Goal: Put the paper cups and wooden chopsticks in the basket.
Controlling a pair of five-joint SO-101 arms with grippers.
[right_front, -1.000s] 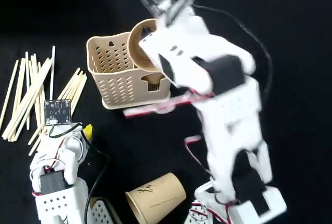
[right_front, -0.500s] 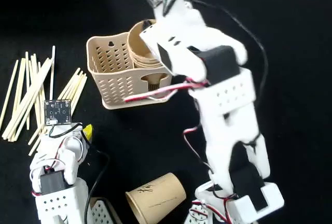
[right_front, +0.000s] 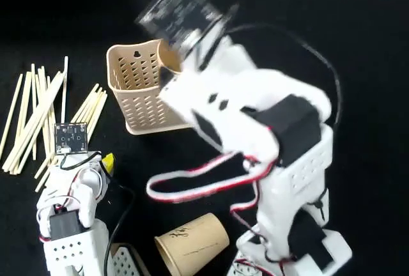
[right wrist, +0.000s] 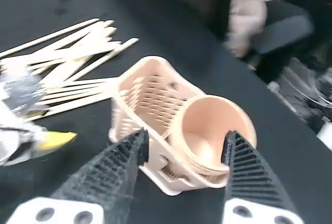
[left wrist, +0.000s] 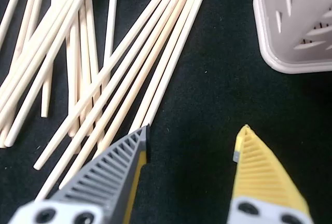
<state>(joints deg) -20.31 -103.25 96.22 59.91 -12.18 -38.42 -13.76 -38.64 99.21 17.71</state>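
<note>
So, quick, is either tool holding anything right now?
Left tool: open, empty, by the pale wooden chopsticks.
Right tool: open, empty, above the tan paper cups in the beige perforated plastic basket.

no readable text, dark print on paper cup (right_front: 192,243) illegible

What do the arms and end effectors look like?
The left arm and right arm are white plastic with black motor blocks and red cables. The left end effector has one grey and one yellow ribbed triangular finger; the right end effector has two black ribbed ones.
</note>
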